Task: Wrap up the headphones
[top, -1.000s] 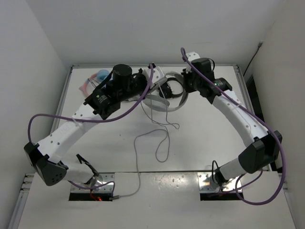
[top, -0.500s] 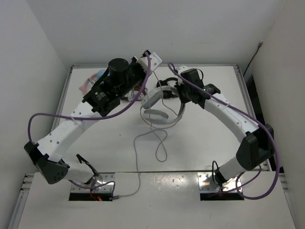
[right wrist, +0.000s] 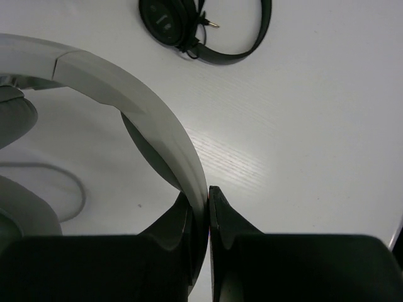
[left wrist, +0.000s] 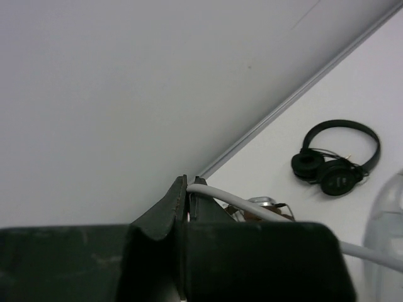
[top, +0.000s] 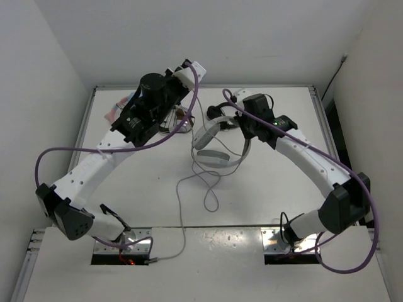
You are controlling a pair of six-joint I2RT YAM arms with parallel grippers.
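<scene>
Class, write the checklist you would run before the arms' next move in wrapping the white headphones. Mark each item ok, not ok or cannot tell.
1. Right gripper shut on the headband: ok.
2. Left gripper shut on the cable: ok.
3. Black headphones lying apart from the headband: ok.
4. Loose cable free of knots: cannot tell.
5. Cable clear of the right gripper: ok.

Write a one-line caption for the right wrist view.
Right tool grips the white headphones by the headband; a small black pair lies beyond.
</scene>
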